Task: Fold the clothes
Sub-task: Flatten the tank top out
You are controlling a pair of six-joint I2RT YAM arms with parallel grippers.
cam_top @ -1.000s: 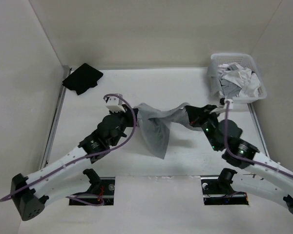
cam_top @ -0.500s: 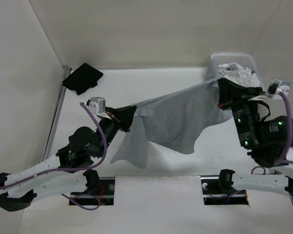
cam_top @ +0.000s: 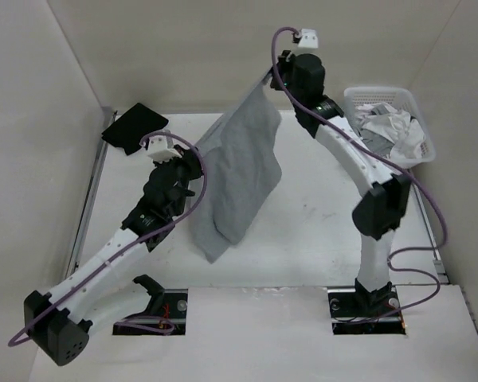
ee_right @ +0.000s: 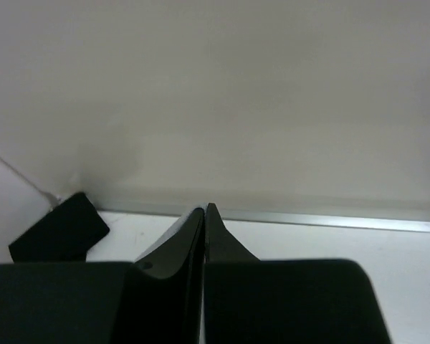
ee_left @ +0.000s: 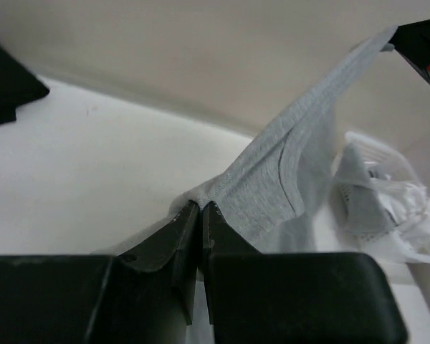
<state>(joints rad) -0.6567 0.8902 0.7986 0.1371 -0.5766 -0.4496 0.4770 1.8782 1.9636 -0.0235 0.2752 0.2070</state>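
Over table point(cam_top: 319, 231), right arm point(cam_top: 342, 151) high, left arm point(cam_top: 135, 227) low — both jaws pinching tank top point(cam_top: 239, 175)

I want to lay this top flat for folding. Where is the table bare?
Widest bare table lies centre-right, between the hanging light grey knit tank top and the right arm. Crowded: the far-left corner with the black folded garment, the far-right with the white plastic laundry basket, and the side under the left arm.
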